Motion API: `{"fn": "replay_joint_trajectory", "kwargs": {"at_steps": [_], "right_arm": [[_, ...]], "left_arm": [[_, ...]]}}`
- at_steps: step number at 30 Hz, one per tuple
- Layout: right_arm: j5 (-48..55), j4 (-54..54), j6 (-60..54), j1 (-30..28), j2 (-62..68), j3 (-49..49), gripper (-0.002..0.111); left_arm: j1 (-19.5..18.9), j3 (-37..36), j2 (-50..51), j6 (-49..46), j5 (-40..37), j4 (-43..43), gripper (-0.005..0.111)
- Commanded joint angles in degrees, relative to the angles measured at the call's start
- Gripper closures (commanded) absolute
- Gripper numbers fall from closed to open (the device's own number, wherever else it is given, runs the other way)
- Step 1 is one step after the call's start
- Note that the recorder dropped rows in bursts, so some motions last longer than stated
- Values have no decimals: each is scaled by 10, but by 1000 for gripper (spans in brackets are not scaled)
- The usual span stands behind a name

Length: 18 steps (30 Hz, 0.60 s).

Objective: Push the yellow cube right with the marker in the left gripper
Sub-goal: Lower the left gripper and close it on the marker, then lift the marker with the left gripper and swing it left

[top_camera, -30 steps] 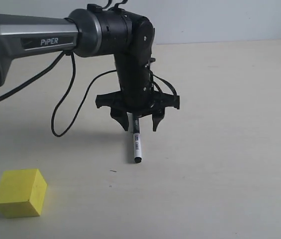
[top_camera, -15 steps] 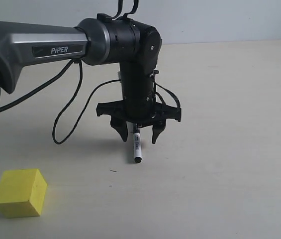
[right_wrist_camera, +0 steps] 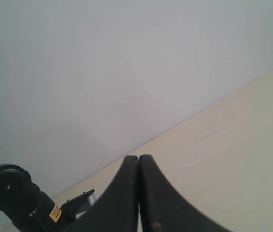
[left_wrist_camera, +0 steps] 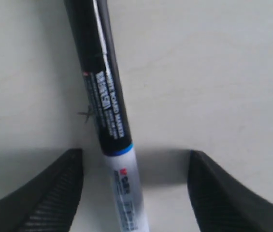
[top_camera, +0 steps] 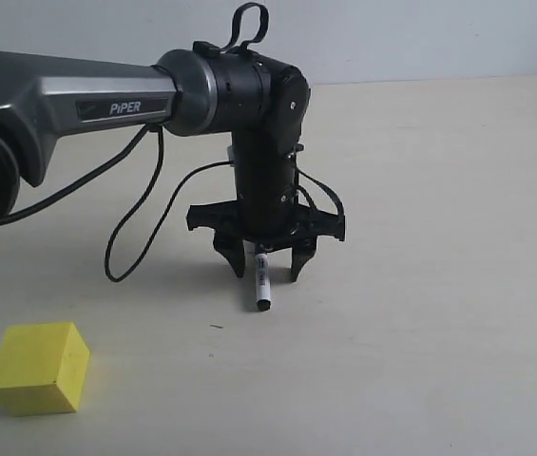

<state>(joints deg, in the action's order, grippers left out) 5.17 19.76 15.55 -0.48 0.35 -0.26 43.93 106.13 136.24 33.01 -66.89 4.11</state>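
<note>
The marker (top_camera: 261, 283), black with white lettering, a thin blue ring and a white section, lies on the table (top_camera: 439, 285). The left gripper (top_camera: 268, 266) straddles it, fingers (left_wrist_camera: 49, 198) spread wide, touching nothing. The yellow cube (top_camera: 38, 368) sits well apart; the right gripper (right_wrist_camera: 139, 193) is closed and empty.

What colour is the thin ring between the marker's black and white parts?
Blue; the ring shows best in left wrist view.

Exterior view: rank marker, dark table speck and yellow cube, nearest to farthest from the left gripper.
1. marker, lying between the fingers of the left gripper.
2. dark speck, just lower left of it.
3. yellow cube, far lower left of the view.
</note>
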Motion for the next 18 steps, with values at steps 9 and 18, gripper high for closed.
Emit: {"fn": "replay_joint_trajectory", "kwargs": {"at_steps": [9,18], "right_arm": [[-2,-3,-5,-3,-4,3,108],[-2,-3,-5,-3,-4,3,108]], "left_arm": [[0,5,10,-14,1,-8,87],[3,47,-69,-306,-31,-8,107]]}}
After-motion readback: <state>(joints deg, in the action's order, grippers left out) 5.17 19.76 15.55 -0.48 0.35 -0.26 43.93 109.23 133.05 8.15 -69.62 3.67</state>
